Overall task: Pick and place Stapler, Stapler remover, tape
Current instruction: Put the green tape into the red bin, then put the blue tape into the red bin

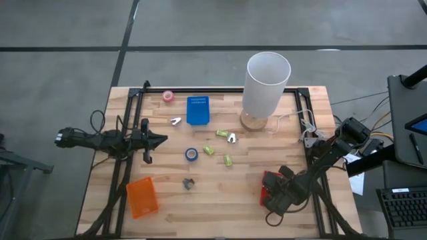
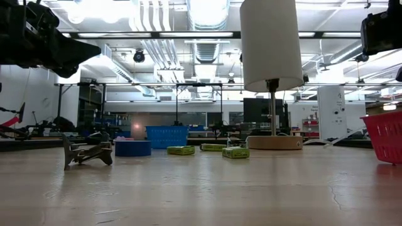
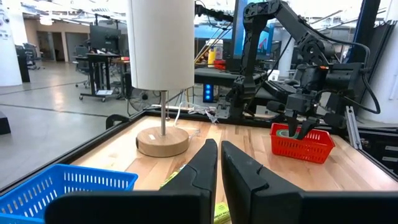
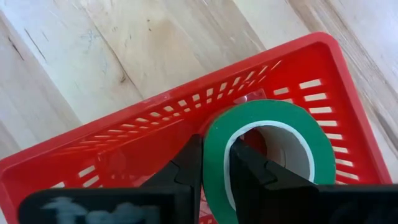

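Note:
My right gripper (image 4: 214,152) is shut on a green tape roll (image 4: 267,140) in the red basket (image 1: 267,193) at the table's near right. My left gripper (image 1: 160,139) hovers shut at the table's left, touching nothing; its fingers (image 3: 219,163) point toward the lamp. A blue tape roll (image 1: 191,154) lies flat mid-table and a pink one (image 1: 167,97) near the far edge. A dark staple remover (image 1: 189,183) lies toward the near edge, and a white one (image 1: 175,121) beside the blue basket (image 1: 197,110). Three small green items (image 1: 209,150) lie around the centre. My right gripper pinches the green roll's wall (image 4: 213,134), one finger (image 4: 249,168) inside the ring's hole and one (image 4: 186,165) outside. The fingers come from above, pointing down. The roll stands on edge inside the red basket; whether it touches the basket floor I cannot tell.
A tall white-shaded lamp (image 1: 267,83) on a round wooden base stands at the far right. An orange basket (image 1: 142,197) sits at the near left. A silver piece (image 1: 231,137) lies near the lamp's base. Black frame rails run along the table's left and right sides.

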Tool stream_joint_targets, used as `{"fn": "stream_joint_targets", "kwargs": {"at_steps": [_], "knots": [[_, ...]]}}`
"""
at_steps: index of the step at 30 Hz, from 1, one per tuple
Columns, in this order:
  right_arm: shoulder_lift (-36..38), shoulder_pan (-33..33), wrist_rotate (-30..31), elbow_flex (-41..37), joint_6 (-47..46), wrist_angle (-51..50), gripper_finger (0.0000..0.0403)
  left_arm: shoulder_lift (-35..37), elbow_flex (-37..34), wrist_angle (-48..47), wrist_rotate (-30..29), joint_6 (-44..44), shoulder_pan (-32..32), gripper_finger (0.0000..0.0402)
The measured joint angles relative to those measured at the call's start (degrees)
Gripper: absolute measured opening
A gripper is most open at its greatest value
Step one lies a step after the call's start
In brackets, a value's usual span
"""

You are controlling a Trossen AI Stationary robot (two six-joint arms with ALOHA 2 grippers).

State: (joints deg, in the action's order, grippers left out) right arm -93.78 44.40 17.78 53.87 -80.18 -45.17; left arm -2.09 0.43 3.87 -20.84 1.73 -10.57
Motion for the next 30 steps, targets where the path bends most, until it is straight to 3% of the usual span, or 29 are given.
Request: {"fn": "stream_joint_targets", "kwargs": {"at_steps": [10, 23, 30], "knots": [[0.0, 0.0, 0.0, 0.0, -1.1, 0.4, 0.0057, 0.0, 0.0, 0.0, 0.0, 0.0, 0.0, 0.0026], [1.9, -0.2, -1.9, 0.5, -0.9, -1.0, 0.0140, 0.0, 0.0, 0.0, 0.0, 0.0, 0.0, 0.0026], [3.4, -0.4, -1.0, 3.1, -0.9, -5.8, 0.0151, 0.0, 0.0, 0.0, 0.0, 0.0, 0.0, 0.0026]]}}
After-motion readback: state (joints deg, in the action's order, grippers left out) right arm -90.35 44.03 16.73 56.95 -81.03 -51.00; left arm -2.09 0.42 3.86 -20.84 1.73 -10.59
